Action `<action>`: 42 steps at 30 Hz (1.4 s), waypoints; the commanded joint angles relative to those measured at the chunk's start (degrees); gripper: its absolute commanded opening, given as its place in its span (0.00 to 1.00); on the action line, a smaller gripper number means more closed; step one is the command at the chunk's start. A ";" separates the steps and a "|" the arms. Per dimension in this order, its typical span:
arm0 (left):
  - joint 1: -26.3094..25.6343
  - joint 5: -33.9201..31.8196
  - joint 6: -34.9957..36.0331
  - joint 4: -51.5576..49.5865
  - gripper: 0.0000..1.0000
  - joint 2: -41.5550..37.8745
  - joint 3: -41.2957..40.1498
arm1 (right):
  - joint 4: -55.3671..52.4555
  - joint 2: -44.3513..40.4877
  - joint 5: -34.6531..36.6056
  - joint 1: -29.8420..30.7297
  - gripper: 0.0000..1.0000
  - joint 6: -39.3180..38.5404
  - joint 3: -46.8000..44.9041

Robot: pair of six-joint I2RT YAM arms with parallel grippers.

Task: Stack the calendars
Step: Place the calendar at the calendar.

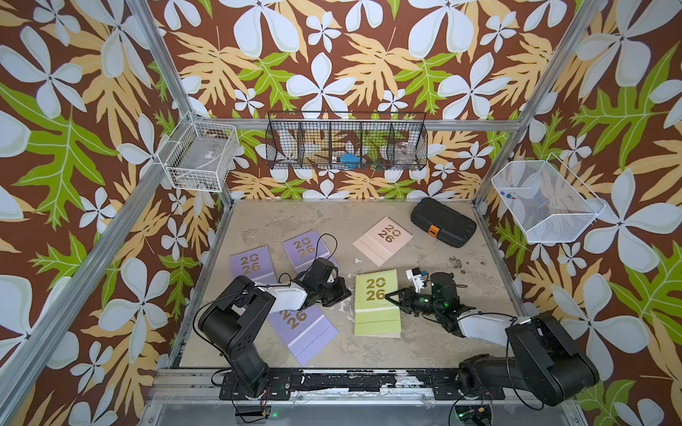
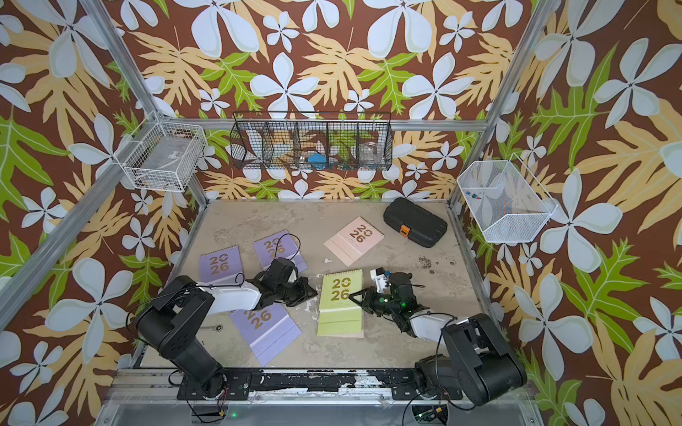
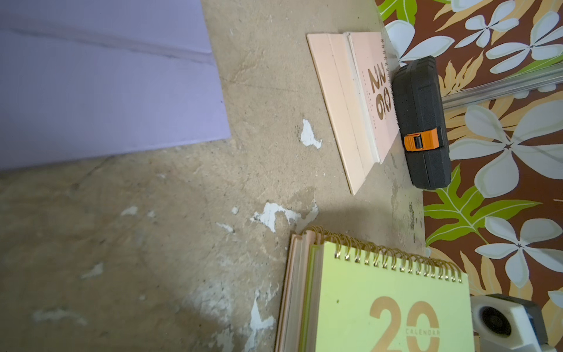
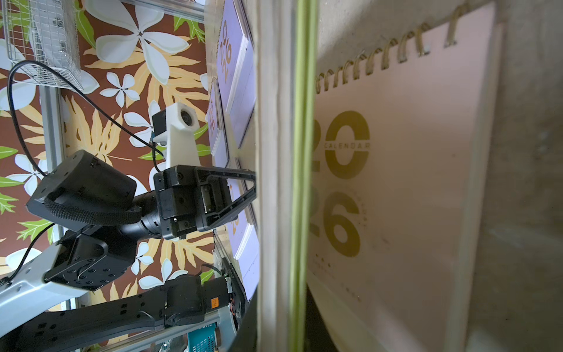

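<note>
A light green calendar [image 1: 376, 298] lies on a pale pink calendar [image 4: 396, 183] in the middle of the table. My right gripper [image 1: 389, 296] is shut on the green one's right edge [image 4: 300, 183], which is raised slightly off the pink cover. Another pink calendar [image 1: 383, 239] lies further back. Three lilac calendars [image 1: 252, 263] [image 1: 304, 249] [image 1: 304, 332] lie apart on the left. My left gripper [image 1: 341, 293] hangs shut and empty between them and the green calendar, its fingers [image 4: 248, 183] together in the right wrist view.
A black case with an orange latch [image 1: 443, 222] lies at the back right, close to the far pink calendar. Wire baskets [image 1: 347, 142] hang on the walls above the table. The tabletop [image 3: 152, 243] is worn, with chipped white patches.
</note>
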 commanded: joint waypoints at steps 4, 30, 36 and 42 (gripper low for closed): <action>-0.54 0.53 -0.17 1.13 0.06 0.23 -0.11 | 0.41 1.11 1.01 0.09 0.23 -2.08 0.90; -0.63 0.26 -0.26 1.04 0.06 0.15 -0.61 | -19.05 -0.31 9.01 0.09 0.64 -10.80 6.47; -0.63 0.27 -0.34 1.05 0.06 0.23 -0.53 | -22.58 -0.38 10.51 0.08 0.69 -12.42 7.93; -0.63 0.26 -0.34 0.81 0.06 0.41 -0.11 | -25.91 0.64 10.52 0.13 0.71 -14.22 9.46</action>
